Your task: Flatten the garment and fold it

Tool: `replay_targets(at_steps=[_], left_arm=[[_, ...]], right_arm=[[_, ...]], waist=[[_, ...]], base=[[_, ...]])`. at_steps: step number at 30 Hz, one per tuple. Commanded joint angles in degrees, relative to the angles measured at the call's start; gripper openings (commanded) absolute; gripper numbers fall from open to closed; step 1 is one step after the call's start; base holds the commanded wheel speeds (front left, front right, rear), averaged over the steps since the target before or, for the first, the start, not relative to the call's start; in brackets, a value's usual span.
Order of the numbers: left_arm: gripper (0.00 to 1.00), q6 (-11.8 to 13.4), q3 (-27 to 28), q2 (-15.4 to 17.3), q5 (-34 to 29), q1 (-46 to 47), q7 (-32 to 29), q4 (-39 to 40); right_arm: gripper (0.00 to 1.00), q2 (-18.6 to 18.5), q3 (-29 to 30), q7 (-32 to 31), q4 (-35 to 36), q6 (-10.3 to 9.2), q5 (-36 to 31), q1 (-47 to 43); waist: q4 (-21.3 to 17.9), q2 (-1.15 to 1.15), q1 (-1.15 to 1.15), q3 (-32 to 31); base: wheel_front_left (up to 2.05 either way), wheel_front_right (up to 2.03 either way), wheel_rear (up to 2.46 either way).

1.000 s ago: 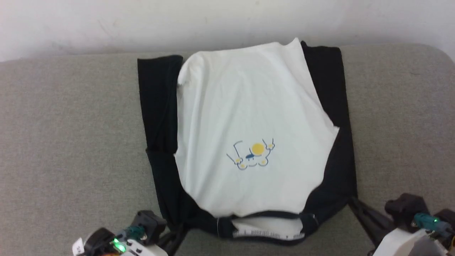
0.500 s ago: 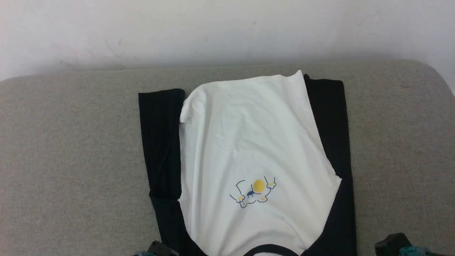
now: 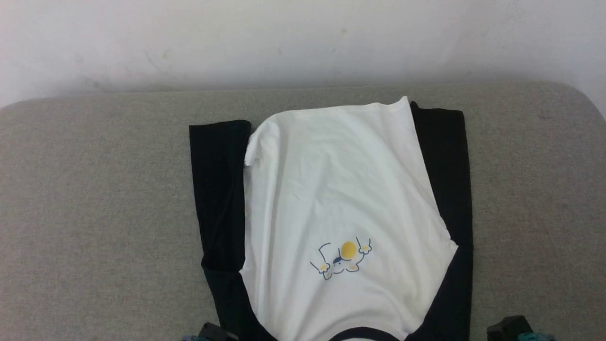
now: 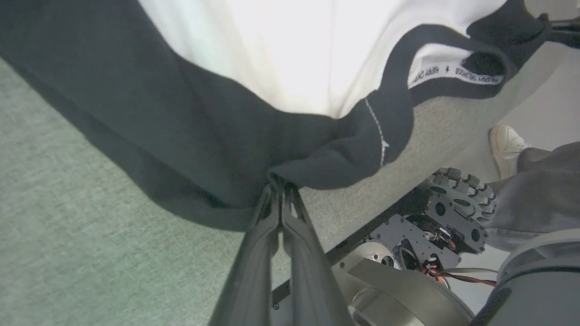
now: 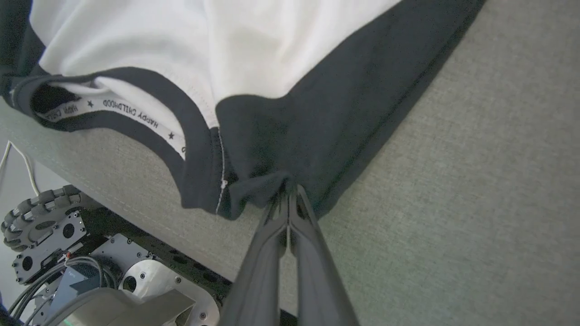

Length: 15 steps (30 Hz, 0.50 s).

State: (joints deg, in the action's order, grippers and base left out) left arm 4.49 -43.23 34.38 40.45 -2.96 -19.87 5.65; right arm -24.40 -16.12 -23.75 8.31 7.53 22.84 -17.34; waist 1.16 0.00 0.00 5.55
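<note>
The garment (image 3: 341,199), a white shirt with black sleeves folded in along both sides, lies print-up on the grey surface with its black neckline toward me. A small blue-outlined cartoon print with a yellow circle (image 3: 342,258) faces up. My left gripper (image 4: 282,188) is shut on the black shoulder cloth beside the collar. On the other black shoulder my right gripper (image 5: 290,190) is pinched shut. The collar (image 5: 136,120) hangs near the surface's front edge. In the head view, dark gripper parts sit at the bottom edge.
The grey padded surface (image 3: 94,189) runs back to a white wall (image 3: 284,38). Below its front edge are my wheeled base (image 4: 453,203) and a person's shoe (image 4: 505,145) and grey trouser leg (image 4: 539,190) on the floor.
My grippers have lowered the garment and drawn it toward me, so the garment sits lower in the picture and the grippers have slid to the bottom edge. Both grippers stay shut.
</note>
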Motion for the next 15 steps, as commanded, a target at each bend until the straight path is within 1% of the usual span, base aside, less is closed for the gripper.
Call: replay_targets(at_steps=[1,2,5,8,12,15], left_arm=[[1.00,-0.3,0.1,-0.7,0.3,0.9,1.0,-1.3],[1.00,-0.1,0.4,-1.1,0.5,1.0,1.7,-1.8],[1.00,0.5,2.0,-2.3,2.0,0.6,3.9,-1.8],[1.00,1.4,4.8,-3.3,5.0,-1.0,6.6,-0.1],[1.00,3.4,10.6,-3.3,9.0,-4.1,11.5,5.0],[1.00,4.6,14.6,-2.7,9.6,-6.0,16.1,9.1]], right_arm=[[0.48,0.5,-0.3,0.8,-1.0,-0.04,-0.5,1.3],[1.00,0.8,-0.3,1.3,-1.5,-0.04,-0.4,1.6],[1.00,0.8,0.1,1.7,-1.9,-0.04,0.1,2.1],[1.00,1.7,2.5,1.5,-0.3,-0.04,2.0,1.3],[1.00,3.8,9.0,1.3,4.3,-0.04,4.1,-0.6],[1.00,6.3,14.8,3.4,8.9,-0.04,2.8,-1.5]], waist=[[0.1,0.00,0.00,-0.1],[0.1,0.00,0.00,-0.1],[0.5,0.00,0.00,-0.2],[0.8,0.00,0.00,-0.3],[1.2,0.00,0.00,-0.5],[1.4,0.00,0.00,-0.5]], base=[[0.00,0.00,0.00],[0.00,0.00,0.00],[0.00,0.00,0.00],[0.00,0.00,0.00],[0.00,0.00,0.00],[0.00,0.00,0.00]])
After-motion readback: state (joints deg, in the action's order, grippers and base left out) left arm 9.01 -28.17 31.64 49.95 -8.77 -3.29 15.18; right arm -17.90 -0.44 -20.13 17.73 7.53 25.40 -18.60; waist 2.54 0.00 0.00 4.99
